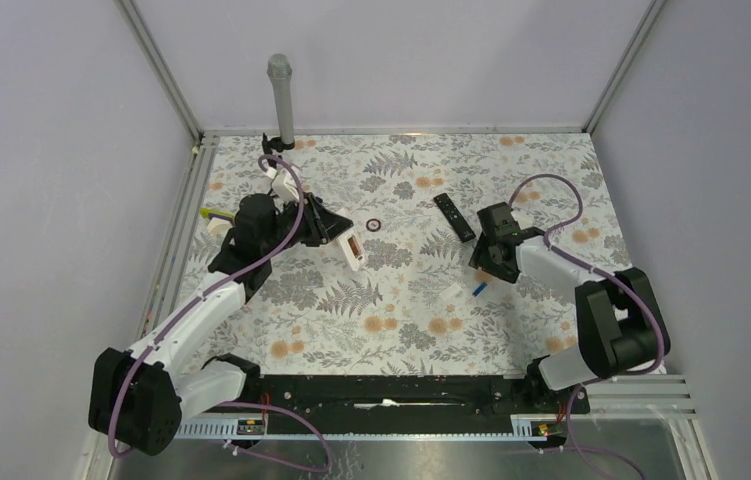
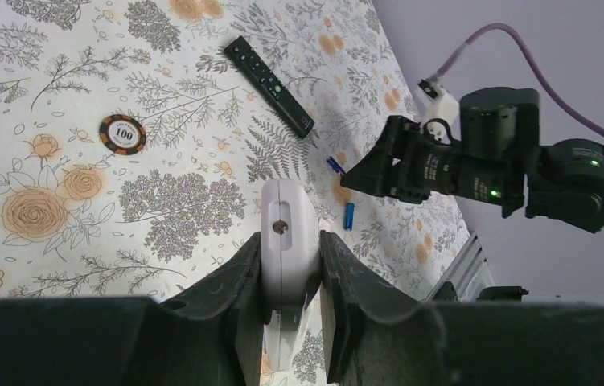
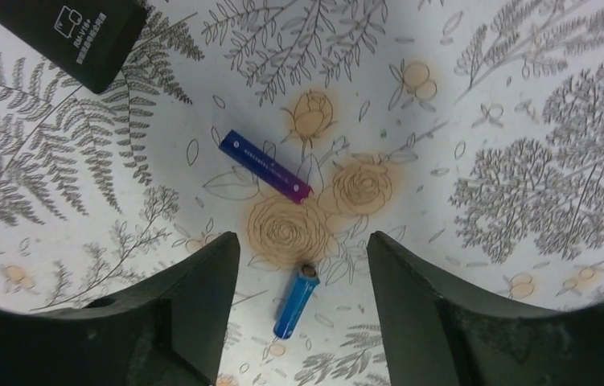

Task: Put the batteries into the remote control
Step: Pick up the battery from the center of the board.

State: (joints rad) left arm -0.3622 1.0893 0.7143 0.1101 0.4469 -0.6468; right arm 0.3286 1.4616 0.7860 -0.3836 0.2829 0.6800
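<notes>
Room for you: floral tabletop (image 3: 523, 80) lies bare either side of the blue battery (image 3: 295, 303) between your right gripper (image 3: 301, 241)'s spread jaws, with the purple battery (image 3: 265, 166) just ahead, black remote (image 3: 65, 36) farther out and poker chip (image 1: 373, 224) well apart.

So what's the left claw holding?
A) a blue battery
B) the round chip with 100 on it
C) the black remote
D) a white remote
D: the left gripper is clamped on the white remote, while the black remote, the chip and the blue batteries lie loose on the table.
</notes>
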